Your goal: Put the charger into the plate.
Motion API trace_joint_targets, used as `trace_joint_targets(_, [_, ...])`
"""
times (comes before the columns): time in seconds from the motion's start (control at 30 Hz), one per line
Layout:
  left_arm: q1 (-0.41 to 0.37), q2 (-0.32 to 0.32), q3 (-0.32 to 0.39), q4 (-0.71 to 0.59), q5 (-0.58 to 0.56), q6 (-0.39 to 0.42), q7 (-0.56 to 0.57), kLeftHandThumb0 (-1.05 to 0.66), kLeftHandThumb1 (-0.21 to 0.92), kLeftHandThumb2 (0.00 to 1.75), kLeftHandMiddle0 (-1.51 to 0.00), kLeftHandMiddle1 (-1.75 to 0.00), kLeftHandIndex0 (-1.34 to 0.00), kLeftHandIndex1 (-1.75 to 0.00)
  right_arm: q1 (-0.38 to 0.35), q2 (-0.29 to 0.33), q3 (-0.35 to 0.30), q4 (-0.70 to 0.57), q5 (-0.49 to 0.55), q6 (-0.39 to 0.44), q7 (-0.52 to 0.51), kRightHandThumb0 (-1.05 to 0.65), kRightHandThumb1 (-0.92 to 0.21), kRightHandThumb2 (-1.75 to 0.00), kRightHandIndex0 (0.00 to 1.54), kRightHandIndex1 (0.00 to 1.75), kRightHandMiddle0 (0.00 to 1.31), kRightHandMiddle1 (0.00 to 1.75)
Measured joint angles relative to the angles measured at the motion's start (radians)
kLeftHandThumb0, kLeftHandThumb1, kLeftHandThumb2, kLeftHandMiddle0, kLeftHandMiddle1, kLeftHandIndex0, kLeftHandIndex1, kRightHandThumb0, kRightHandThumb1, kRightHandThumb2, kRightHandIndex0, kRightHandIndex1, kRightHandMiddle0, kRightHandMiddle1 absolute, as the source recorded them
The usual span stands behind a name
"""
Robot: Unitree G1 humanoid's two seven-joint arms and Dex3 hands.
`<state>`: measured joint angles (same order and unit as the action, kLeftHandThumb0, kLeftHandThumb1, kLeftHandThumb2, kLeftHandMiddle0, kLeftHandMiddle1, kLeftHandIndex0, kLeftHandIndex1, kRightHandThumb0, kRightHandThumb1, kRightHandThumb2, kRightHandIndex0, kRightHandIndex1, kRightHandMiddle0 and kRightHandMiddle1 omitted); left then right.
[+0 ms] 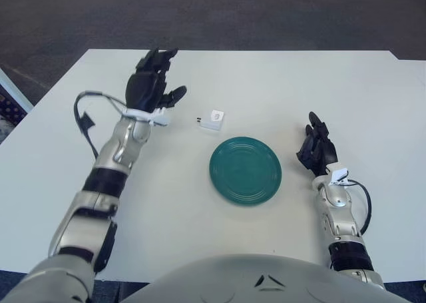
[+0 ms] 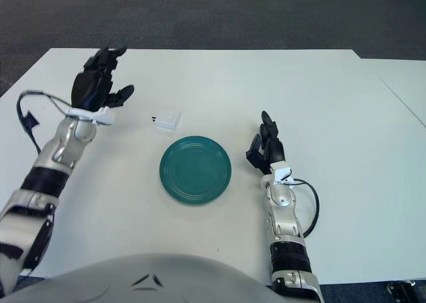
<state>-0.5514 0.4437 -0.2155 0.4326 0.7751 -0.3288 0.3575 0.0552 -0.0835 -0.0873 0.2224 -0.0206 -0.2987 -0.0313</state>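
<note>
A small white charger (image 1: pixel 213 120) with its prongs pointing left lies on the white table just beyond the teal plate (image 1: pixel 245 170). My left hand (image 1: pixel 152 81) is raised above the table to the left of and beyond the charger, fingers spread and holding nothing. The plate holds nothing. My right hand (image 1: pixel 317 147) shows to the right of the plate, fingers relaxed and holding nothing.
The white table (image 1: pixel 279 90) spreads wide around the objects, its far edge meeting dark carpet (image 1: pixel 213 13). A black cable (image 1: pixel 85 120) loops off my left wrist. A strip of another white surface (image 2: pixel 406 83) shows at the far right.
</note>
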Motion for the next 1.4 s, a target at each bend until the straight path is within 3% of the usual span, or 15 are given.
trace_joint_targets(0.3, [-0.145,-0.016,-0.165,0.186,0.063,-0.043,-0.132,-1.05,0.92,0.50,-0.13,0.00,0.00,-0.62,0.000,0.012,0.003,0.010,-0.001,0.000,-0.016,-0.91,-0.92,-1.07,0.06,0.00,0.00,0.24])
trace_joint_targets(0.6, [-0.247,-0.084,-0.337,0.518,0.144,-0.114,-0.082,-1.05,0.92,0.45,-0.07,0.00,0.00,-0.50,0.001,0.014,0.009,0.014,-0.002,-0.004,-0.022,-0.91,-0.92,-1.07,0.06,0.00,0.00,0.25])
trace_joint_targets(0.87, [-0.287,-0.097,-0.492,0.679,0.260,-0.172,-0.028,-1.05,0.92,0.43,-0.05,0.00,0.00,-0.43,0.008,0.020,0.008,0.011,0.000,-0.005,-0.022,-0.90,-0.92,-1.06,0.06,0.00,0.00,0.25])
trace_joint_targets(1.4, [-0.356,-0.114,-0.575,0.769,0.271,-0.212,0.014,-1.05,0.92,0.40,-0.05,0.00,0.00,-0.50,0.023,0.023,0.007,0.020,0.003,-0.012,-0.016,-0.90,-0.92,-1.06,0.05,0.00,0.00,0.23])
